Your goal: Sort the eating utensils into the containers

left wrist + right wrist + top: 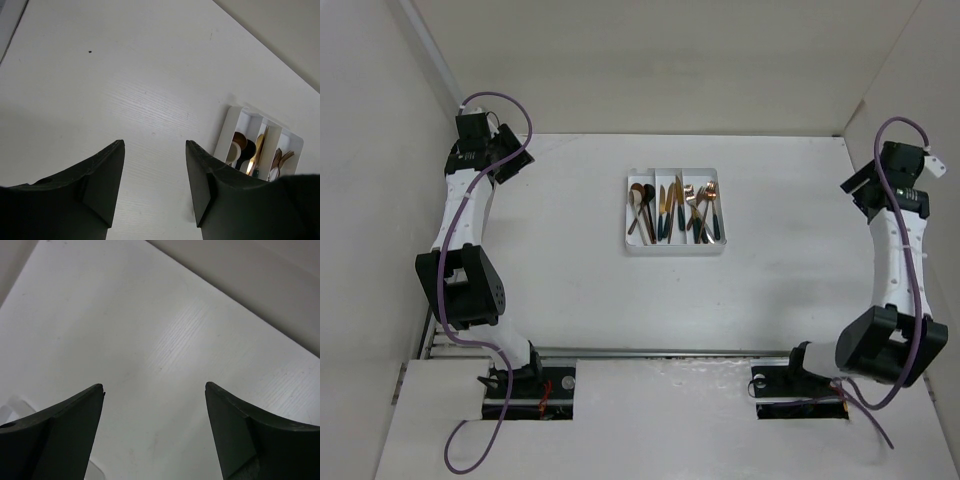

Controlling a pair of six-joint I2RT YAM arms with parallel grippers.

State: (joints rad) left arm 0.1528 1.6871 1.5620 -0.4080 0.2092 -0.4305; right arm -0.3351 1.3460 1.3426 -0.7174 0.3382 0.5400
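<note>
Left gripper (510, 158): jaws about half open, holding nothing, bare table (570, 290) below it in the left wrist view. Right gripper (856, 192): jaws likewise parted and empty, over plain tabletop in the right wrist view.

Eating utensils (675, 210): lying inside the white tray (675, 250), handles toward the arm bases. Spoons (641, 205) in the left compartment, a black one (247, 149) and a cream one (232, 152) among them. Dark-handled knives (667, 212) in the middle compartment. What look like forks (705, 212) in the right compartment, somewhat crossed. Exact count not readable.

Tray set at mid-table, slightly toward the far side, compartments running away from the arm bases. Left gripper raised at the far left, well apart from the tray. Right gripper at the far right edge, also well apart. Pale walls (640, 60) on three sides.
</note>
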